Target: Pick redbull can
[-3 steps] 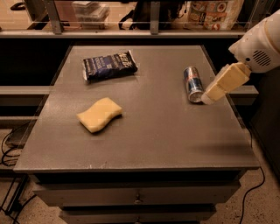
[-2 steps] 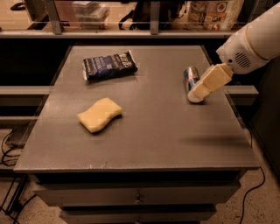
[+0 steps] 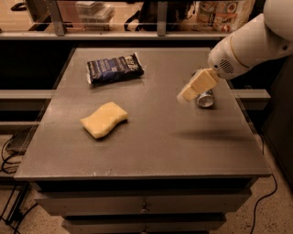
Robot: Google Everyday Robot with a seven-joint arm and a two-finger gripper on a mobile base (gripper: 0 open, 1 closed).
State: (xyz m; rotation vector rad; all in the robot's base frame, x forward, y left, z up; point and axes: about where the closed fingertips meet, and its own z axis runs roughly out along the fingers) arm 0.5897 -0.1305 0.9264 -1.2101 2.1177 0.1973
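The redbull can (image 3: 205, 98) lies on its side on the grey table (image 3: 151, 137), near the right edge. Its shiny silver end faces me; the rest of it is hidden behind my gripper. My gripper (image 3: 187, 95) is cream-coloured and hangs above the table from the white arm (image 3: 247, 45) that comes in from the upper right. Its tip sits just left of the can and overlaps it in this view. It holds nothing that I can see.
A yellow sponge (image 3: 104, 119) lies left of centre. A dark blue snack packet (image 3: 114, 68) lies at the back left. A rail and shelves with boxes (image 3: 219, 11) run behind the table. Cables (image 3: 9, 151) trail on the floor at left.
My gripper has moved left, from the right of the can to across its front, and now covers most of it. The can, sponge and packet have not moved.
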